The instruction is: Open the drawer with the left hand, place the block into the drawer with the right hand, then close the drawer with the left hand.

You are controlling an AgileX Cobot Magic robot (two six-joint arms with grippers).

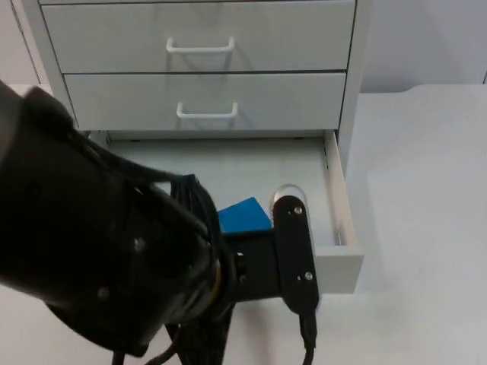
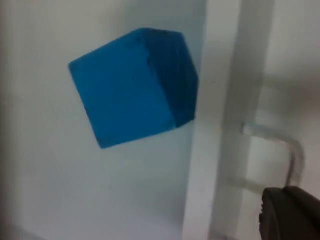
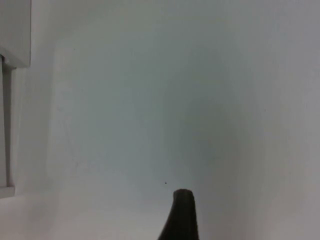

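The white cabinet's bottom drawer (image 1: 339,199) stands pulled out. A blue block (image 1: 244,215) lies on its floor near the front panel (image 1: 339,271). In the left wrist view the blue block (image 2: 133,88) rests just behind the front panel (image 2: 224,125), with the clear handle (image 2: 294,152) on the panel's outer side. My left gripper (image 1: 293,228) hangs over the front panel by the handle (image 1: 287,189), its black tip (image 2: 290,215) close to it. My right gripper (image 3: 182,216) waits above bare white table.
Two shut upper drawers (image 1: 199,46) with white handles rise behind the open one. My bulky left arm (image 1: 99,258) covers the table's near left. White table (image 1: 426,228) stretches right of the cabinet. A cabinet corner (image 3: 14,35) appears in the right wrist view.
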